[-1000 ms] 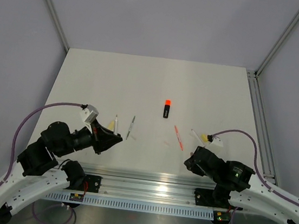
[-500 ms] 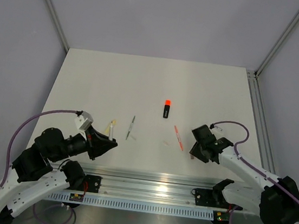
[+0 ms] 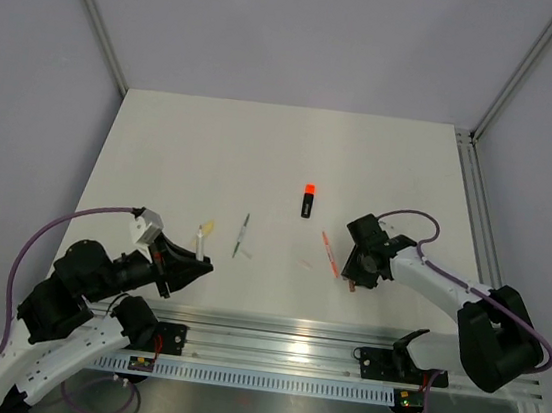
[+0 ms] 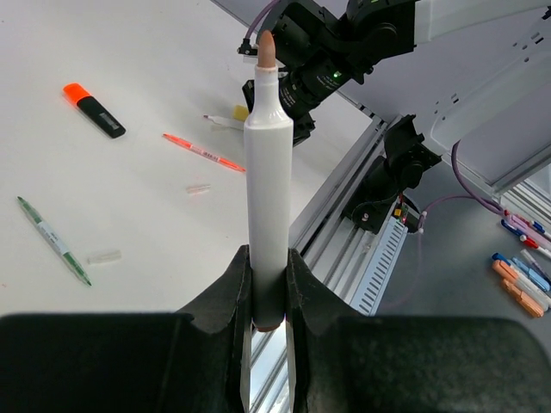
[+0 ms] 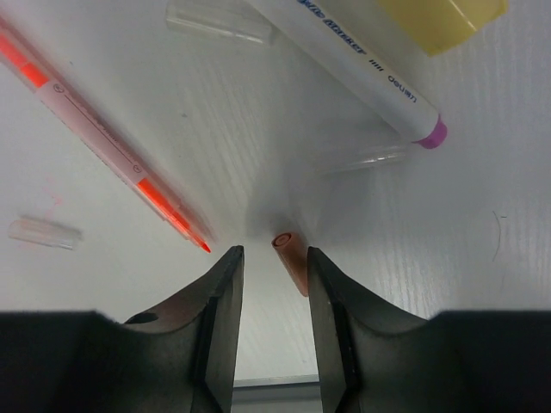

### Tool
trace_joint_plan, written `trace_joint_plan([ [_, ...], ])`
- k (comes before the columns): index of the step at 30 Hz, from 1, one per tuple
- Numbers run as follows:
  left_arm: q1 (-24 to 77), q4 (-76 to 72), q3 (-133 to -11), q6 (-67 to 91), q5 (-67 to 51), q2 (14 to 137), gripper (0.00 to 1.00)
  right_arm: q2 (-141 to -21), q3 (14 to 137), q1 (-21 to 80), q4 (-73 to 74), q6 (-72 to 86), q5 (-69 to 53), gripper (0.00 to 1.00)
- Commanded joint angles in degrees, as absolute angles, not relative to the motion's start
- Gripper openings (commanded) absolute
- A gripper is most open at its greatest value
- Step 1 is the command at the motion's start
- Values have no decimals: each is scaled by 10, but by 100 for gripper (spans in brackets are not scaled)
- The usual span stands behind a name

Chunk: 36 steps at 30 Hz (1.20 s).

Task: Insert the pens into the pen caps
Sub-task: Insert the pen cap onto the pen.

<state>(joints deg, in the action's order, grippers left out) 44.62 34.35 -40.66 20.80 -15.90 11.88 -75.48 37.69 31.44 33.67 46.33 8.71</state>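
Observation:
My left gripper (image 4: 269,284) is shut on a white pen (image 4: 268,198), held by its rear end with its bare brownish tip (image 4: 266,47) pointing away; from above this pen (image 3: 199,238) sticks out past the left gripper (image 3: 192,260). My right gripper (image 5: 275,274) is open and low over the table, its jaws either side of a brownish-maroon cap (image 5: 292,259) that lies close to the right finger (image 5: 331,301). An orange-red pen (image 5: 103,146) lies just left of it. From above, the right gripper (image 3: 357,269) sits right of that orange-red pen (image 3: 329,254).
A black highlighter with an orange cap (image 3: 308,202) lies mid-table, a thin grey-green pen (image 3: 241,235) to its left. A white pen with a pink tip (image 5: 344,60) and a pale yellow piece (image 5: 443,17) lie beyond the right gripper. Clear caps (image 5: 219,21) (image 5: 43,232) are scattered about.
The right arm has swung out over the table to the left, and its gripper has come down around the brownish cap. The left arm has drawn back slightly with the white pen.

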Motion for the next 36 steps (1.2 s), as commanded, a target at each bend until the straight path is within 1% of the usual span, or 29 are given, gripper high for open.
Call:
trace_joint_plan([
  [1, 438, 321, -403, 198, -184, 105, 0, -770, 413, 311, 360, 445, 69, 39],
  [4, 438, 321, -403, 199, -181, 98, 0, -776, 427, 311, 381, 444, 58, 36],
  [9, 437, 320, -403, 199, -185, 95, 0, -787, 447, 311, 410, 443, 54, 34],
  [13, 437, 319, -403, 198, -188, 91, 0, -806, 462, 312, 441, 437, 52, 38],
  [14, 437, 319, -402, 198, -190, 87, 0, -809, 467, 311, 447, 436, 54, 41],
  [17, 437, 318, -403, 198, -189, 80, 0, -825, 475, 311, 460, 431, 67, 47],
  [20, 437, 317, -402, 199, -189, 75, 0, -845, 485, 311, 456, 423, 59, 47],
  [27, 437, 317, -401, 199, -193, 76, 0, -908, 515, 311, 461, 399, 44, 39],
  [28, 437, 316, -401, 200, -194, 76, 0, -911, 518, 311, 461, 397, 34, 37],
  [31, 437, 317, -401, 199, -194, 76, 0, -915, 525, 311, 460, 400, 19, 33],
  [33, 437, 317, -401, 199, -194, 75, 0, -912, 525, 311, 454, 407, 11, 28],
  [36, 437, 316, -401, 198, -192, 74, 0, -907, 522, 312, 446, 421, 3, 25],
])
